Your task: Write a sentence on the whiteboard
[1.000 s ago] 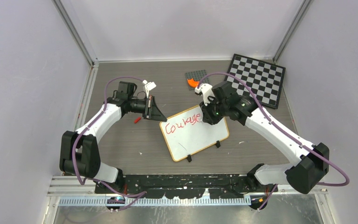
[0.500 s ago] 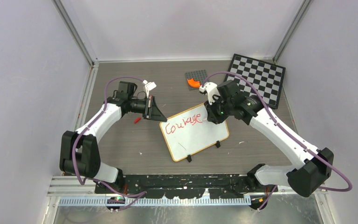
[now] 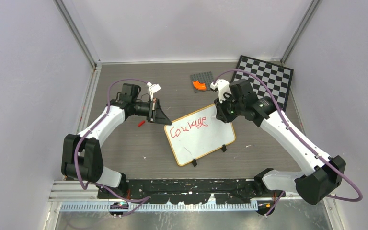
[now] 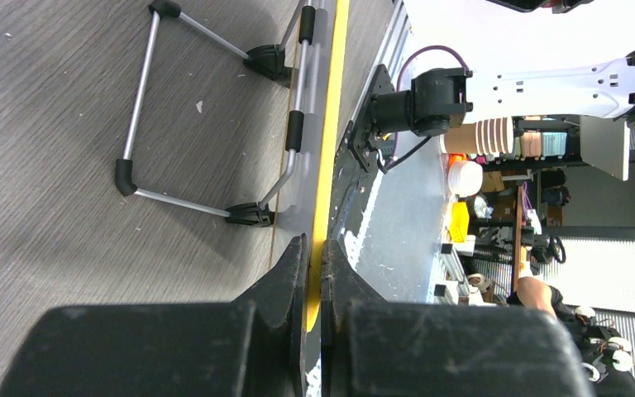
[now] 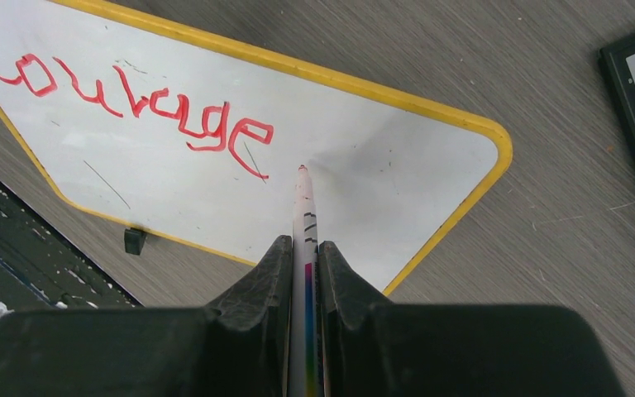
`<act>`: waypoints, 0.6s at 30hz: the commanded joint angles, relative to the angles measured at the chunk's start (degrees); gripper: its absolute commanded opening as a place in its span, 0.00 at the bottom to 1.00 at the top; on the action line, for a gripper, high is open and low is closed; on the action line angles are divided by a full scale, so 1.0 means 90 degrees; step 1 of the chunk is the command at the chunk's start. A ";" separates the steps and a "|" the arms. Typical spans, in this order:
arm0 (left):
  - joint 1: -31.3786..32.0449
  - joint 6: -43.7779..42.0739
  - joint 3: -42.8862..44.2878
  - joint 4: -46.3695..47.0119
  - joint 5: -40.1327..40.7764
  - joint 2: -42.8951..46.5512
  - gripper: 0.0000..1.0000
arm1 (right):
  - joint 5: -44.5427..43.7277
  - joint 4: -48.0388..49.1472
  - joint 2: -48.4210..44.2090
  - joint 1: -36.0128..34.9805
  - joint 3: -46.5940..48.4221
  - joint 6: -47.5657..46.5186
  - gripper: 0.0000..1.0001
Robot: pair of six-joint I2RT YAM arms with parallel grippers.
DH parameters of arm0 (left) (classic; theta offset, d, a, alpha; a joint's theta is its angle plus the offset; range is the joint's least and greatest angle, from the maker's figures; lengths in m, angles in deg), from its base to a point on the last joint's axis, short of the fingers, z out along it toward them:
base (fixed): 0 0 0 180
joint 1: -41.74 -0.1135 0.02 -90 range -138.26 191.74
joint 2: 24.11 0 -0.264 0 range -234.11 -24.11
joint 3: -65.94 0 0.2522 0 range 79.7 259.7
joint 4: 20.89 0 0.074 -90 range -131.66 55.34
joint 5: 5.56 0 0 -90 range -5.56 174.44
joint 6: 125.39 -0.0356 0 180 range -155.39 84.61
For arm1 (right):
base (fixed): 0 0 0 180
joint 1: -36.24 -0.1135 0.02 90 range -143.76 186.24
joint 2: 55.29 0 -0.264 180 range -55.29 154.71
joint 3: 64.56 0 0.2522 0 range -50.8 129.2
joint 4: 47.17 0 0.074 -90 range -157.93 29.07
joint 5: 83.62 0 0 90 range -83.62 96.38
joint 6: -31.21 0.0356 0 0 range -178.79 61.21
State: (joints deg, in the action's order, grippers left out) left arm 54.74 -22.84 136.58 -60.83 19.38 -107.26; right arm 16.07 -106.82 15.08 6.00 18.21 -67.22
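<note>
The whiteboard (image 3: 202, 139) lies tilted at the table's middle, its orange-yellow frame and two black feet showing. Red lettering (image 3: 188, 127) on it reads "Courage" in one line; it also shows in the right wrist view (image 5: 132, 103). My left gripper (image 3: 165, 120) is shut on the board's left frame edge (image 4: 324, 165), seen edge-on in the left wrist view. My right gripper (image 3: 219, 114) is shut on a white marker (image 5: 304, 223) with a red tip. The tip sits at the board (image 5: 397, 178) just right of the last "e".
A black-and-white chequered board (image 3: 264, 81) lies at the back right. A grey studded plate (image 3: 202, 77) with an orange piece (image 3: 198, 85) sits behind the whiteboard. A small red cap (image 3: 141, 123) lies near the left gripper. Enclosure walls stand on three sides.
My right gripper has moved right and a little back with the marker. The left arm and board have not moved.
</note>
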 commanded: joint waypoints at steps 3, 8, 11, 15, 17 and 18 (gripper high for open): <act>0.0014 -0.0155 0.0090 -0.0021 0.0606 -0.0097 0.00 | 0.0051 0.0566 0.0086 0.0003 0.0240 0.0132 0.00; 0.0011 -0.0188 0.0083 -0.0033 0.0607 -0.0084 0.00 | 0.0047 0.0664 0.0249 0.0004 0.0242 0.0095 0.00; 0.0016 -0.0208 0.0080 -0.0058 0.0607 -0.0096 0.00 | -0.0001 0.0691 0.0284 0.0006 0.0205 0.0063 0.00; 0.0011 -0.0204 0.0065 -0.0052 0.0608 -0.0111 0.00 | -0.0237 0.0692 0.0282 0.0074 0.0174 0.0023 0.00; 0.0012 -0.0209 0.0057 -0.0055 0.0610 -0.0088 0.00 | -0.0274 0.0618 0.0252 0.0183 0.0174 -0.0036 0.00; 0.0011 -0.0206 0.0059 -0.0055 0.0608 -0.0083 0.00 | -0.0283 0.0566 0.0232 0.0238 0.0172 -0.0059 0.00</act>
State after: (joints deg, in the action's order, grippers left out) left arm 54.71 -23.67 136.58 -60.87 19.49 -107.26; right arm 16.05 -103.78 17.41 6.37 18.24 -66.60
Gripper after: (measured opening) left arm 0.037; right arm 0.201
